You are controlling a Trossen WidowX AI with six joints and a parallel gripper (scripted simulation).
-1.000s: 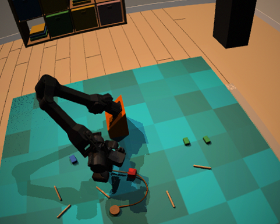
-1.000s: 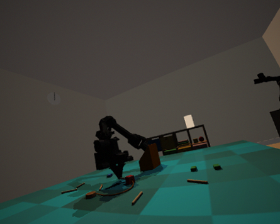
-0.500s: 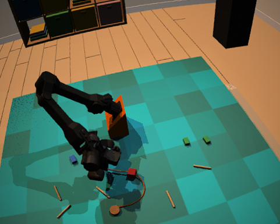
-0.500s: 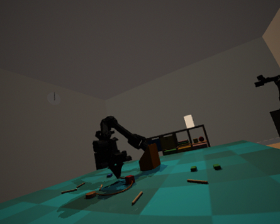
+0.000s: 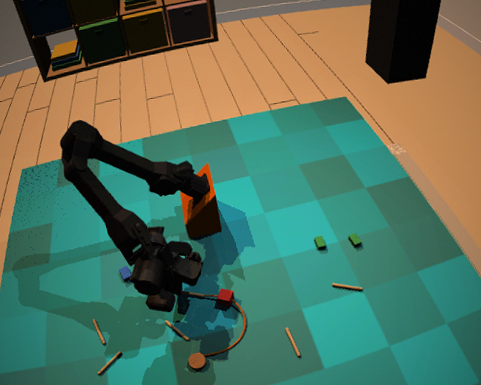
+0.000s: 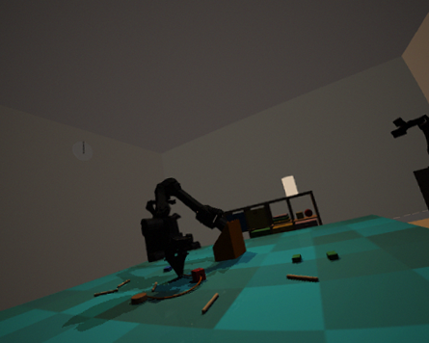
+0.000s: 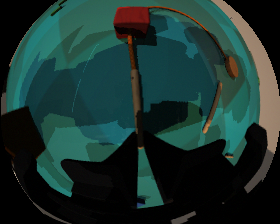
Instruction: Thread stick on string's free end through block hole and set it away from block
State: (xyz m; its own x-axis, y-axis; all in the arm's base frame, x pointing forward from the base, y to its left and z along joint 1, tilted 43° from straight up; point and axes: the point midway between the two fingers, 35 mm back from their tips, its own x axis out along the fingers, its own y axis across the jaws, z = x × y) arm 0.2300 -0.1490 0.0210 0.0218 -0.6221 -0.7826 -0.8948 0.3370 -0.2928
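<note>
The tool [image 5: 181, 296] [image 6: 181, 277] [image 7: 139, 135] is narrow, with 1 thin stick [image 5: 194, 295] [image 7: 136, 102] gripped at its end between the 2 fingertips. The red block [image 5: 225, 295] [image 6: 198, 274] [image 7: 131, 21] is seen just beyond the stick's far end, apart from the tool. The stick is joined to the block by a short run of string [image 5: 245, 324] [image 6: 175, 295] [image 7: 205, 27]; more string is seen leaving the block's other side, curved round to the round wooden button [image 5: 197, 361] [image 6: 139, 298] [image 7: 231, 67]. So the block is threaded, with the whole stick out on the tool side. The button is laid flat on the teal checked worktop [image 5: 347, 340] [image 6: 274, 333] [image 7: 55, 100]. Whether the block's underside is fully touching cannot be told.

5 loose sticks are scattered: 1 short stick [image 5: 177, 330] [image 6: 155, 287] [image 7: 213, 107] near the button, 2 to the left in the top view, 2 to the right. 2 green pieces are placed well apart from the string, side by side with a gap. 1 blue piece [image 5: 125, 274] [image 6: 167, 268] is partly hidden by the arm in the top view. An orange wedge [image 5: 203, 224] [image 6: 230, 243] is stood at the arm's base.
</note>
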